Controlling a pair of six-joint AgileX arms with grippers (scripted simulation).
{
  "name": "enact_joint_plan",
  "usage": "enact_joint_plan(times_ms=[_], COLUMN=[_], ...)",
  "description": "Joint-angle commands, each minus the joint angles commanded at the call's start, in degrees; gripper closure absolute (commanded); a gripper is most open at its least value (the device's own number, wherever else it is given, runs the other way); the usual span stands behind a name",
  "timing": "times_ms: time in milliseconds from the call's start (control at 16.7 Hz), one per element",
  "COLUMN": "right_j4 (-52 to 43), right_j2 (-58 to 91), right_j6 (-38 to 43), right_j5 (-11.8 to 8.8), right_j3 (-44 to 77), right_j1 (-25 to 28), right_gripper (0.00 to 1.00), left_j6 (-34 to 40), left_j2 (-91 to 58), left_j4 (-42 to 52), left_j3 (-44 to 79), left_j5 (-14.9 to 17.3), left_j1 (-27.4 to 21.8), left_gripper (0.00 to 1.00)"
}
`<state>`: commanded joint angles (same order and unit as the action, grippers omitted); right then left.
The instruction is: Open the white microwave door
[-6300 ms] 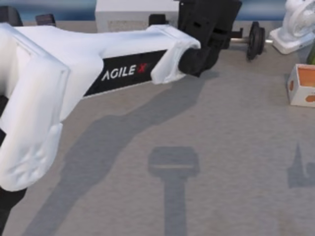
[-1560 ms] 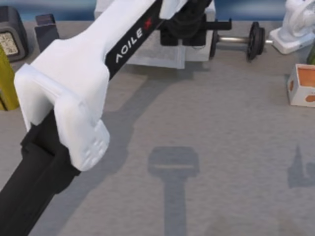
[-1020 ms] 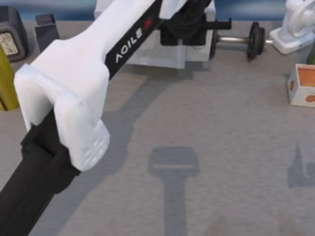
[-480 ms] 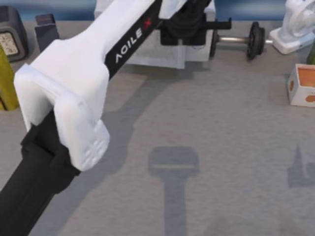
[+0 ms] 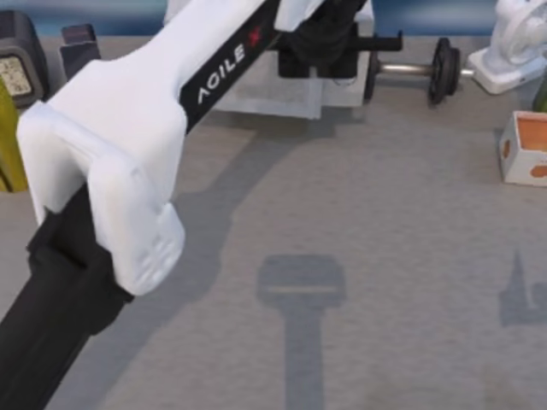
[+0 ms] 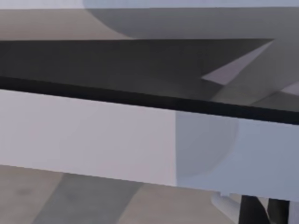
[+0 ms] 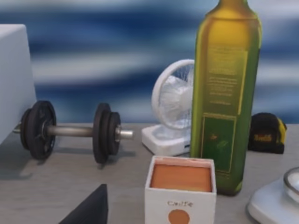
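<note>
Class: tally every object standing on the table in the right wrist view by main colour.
White: 4 (boxy white microwave, round desk fan, orange-topped carton, rounded base)
Black: 2 (steel-barred dumbbell, yellow-trimmed tape measure)
Green: 1 (tall glass bottle)
Total: 7

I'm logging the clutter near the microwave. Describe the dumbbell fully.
The dumbbell lies on its side at the table's far edge, right of the white microwave. It has a bare metal-looking bar and black round plates at both ends, seen best from the right wrist. In the top view its left end is partly hidden behind the left gripper. Nothing grips it.
</note>
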<state>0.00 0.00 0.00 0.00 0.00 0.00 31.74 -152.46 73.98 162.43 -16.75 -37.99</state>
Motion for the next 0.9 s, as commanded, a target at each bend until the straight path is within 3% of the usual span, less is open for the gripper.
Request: enact_joint_plan(times_ms=[480,900], right_j4=[0.0,0.0], right_j2=[0.0,0.0], right_j6=[0.0,0.0], right_j5=[0.0,0.0], right_j3=[0.0,0.0], right_j1=[0.0,0.0], right_gripper=[0.0,0.0], left_j6=[-4.5,-5.1], left_j2=[13.0,14.9], left_j4=[-12.5,-14.4], left_j3=[-25.6,-28.3], left_j5=[1.9,2.2], left_j1=[0.6,0.6], left_gripper=[1.0,1.0])
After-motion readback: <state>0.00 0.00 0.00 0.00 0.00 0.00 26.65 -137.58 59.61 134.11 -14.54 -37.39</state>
